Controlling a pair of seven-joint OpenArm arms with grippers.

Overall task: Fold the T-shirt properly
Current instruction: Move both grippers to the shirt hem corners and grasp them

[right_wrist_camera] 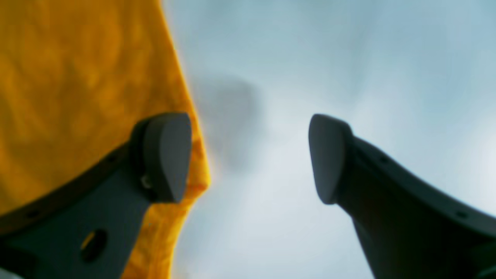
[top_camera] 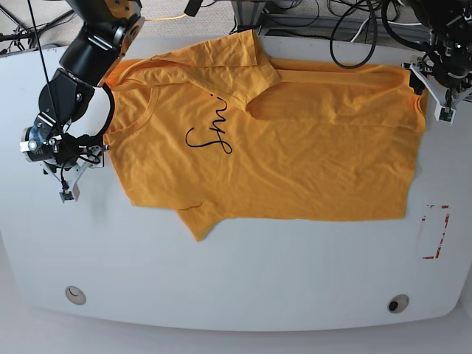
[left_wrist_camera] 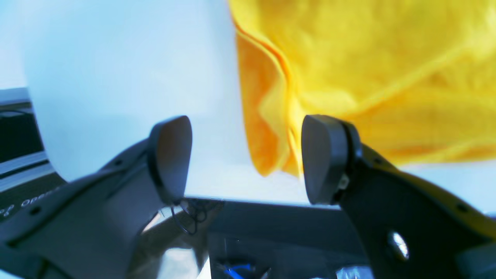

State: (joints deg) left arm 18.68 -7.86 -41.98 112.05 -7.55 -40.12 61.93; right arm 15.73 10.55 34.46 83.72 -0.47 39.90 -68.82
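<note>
Shirt (top_camera: pixel 310 155) laid flat, prob. for folding; L gripper (left_wrist_camera: pixel 247 159) & R gripper (right_wrist_camera: pixel 252 159) spread, nothing pinched, at shirt's opp. ends, prob. for regrip.

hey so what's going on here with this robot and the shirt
A two-armed robot is working on folding an orange-yellow T-shirt, which lies spread on a white table with its upper part creased and bunched. The left tool and right tool are both open near its edges, holding nothing. The fold isn't finished.
</note>
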